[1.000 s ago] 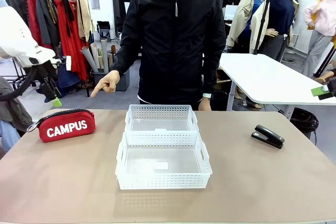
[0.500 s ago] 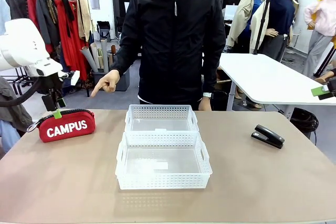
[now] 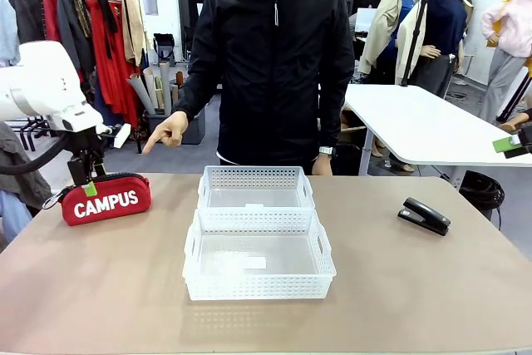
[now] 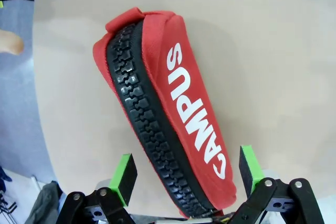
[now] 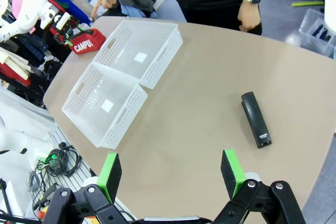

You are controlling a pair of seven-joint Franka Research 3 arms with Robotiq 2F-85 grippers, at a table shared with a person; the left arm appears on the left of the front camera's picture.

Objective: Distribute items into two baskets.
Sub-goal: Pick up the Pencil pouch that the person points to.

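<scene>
Left pincer (image 4: 187, 174) stood wide open, one green pad on each side of the red pouch (image 4: 173, 124), with a gap on both sides and nothing gripped. The pouch lay on the counter (image 3: 416, 288) well to the left of the two baskets, zip ridge up, lettering facing the robot. The pincer straddled one end of it rather than the middle.

Judged step: closing on the pouch for a carry to a basket. A grip nearer the pouch's middle would likely serve better, since a soft pouch held by one end may droop and swing. The pads should close squarely across the narrow width, below the zip ridge. The lift must be high enough for the sagging end to clear a basket rim.

The near basket (image 3: 259, 284) and far basket (image 3: 253, 177) sat touching, both empty apart from a bottom label.

Right pincer (image 5: 171, 170) hung wide open and empty, high over the counter. The black stapler (image 3: 424, 215) lay well to the right of the baskets, untouched.

Room: bare counter ran from the pouch to the baskets, an open path. Left of the baskets, the counter's edge came just past the pouch, so there was little margin for a nudge that way. A person's hand (image 3: 170, 130) pointed downward beyond the baskets' far left, off the counter.
</scene>
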